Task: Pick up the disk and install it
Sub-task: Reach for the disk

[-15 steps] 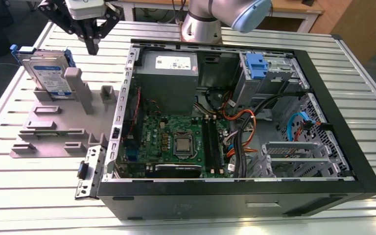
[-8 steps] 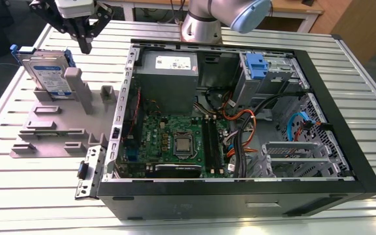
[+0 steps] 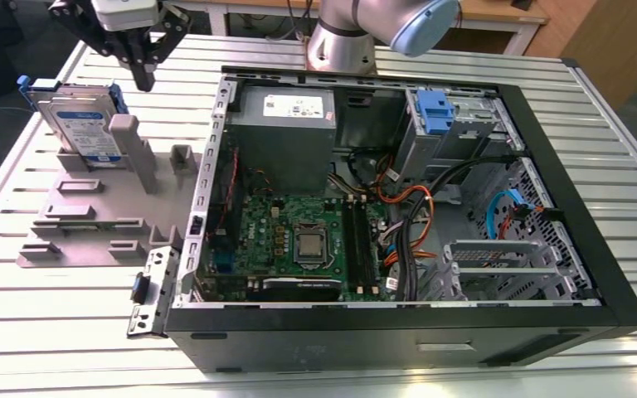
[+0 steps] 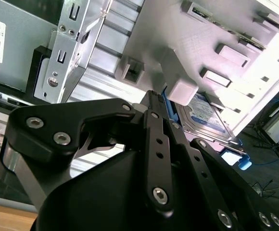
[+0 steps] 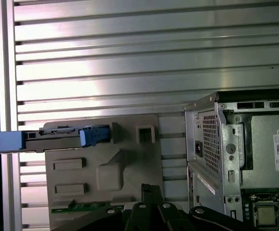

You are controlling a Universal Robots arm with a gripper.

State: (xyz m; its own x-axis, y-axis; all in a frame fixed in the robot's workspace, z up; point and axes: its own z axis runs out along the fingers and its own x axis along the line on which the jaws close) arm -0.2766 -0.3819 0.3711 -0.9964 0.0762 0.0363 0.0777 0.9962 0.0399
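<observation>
The gripper (image 3: 143, 81) is hovering empty, fingers pressed together, above the disk (image 3: 79, 124), which is standing upright in the grey holder (image 3: 97, 207) near the table (image 3: 31, 315) edge at the exterior view's left. The holder's post (image 3: 126, 141) is crowding the disk, and the open computer case (image 3: 407, 340) is sitting just beside.

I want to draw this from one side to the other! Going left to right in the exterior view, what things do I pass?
disk → grey power-supply box → blue bracket → thin blue cable
</observation>
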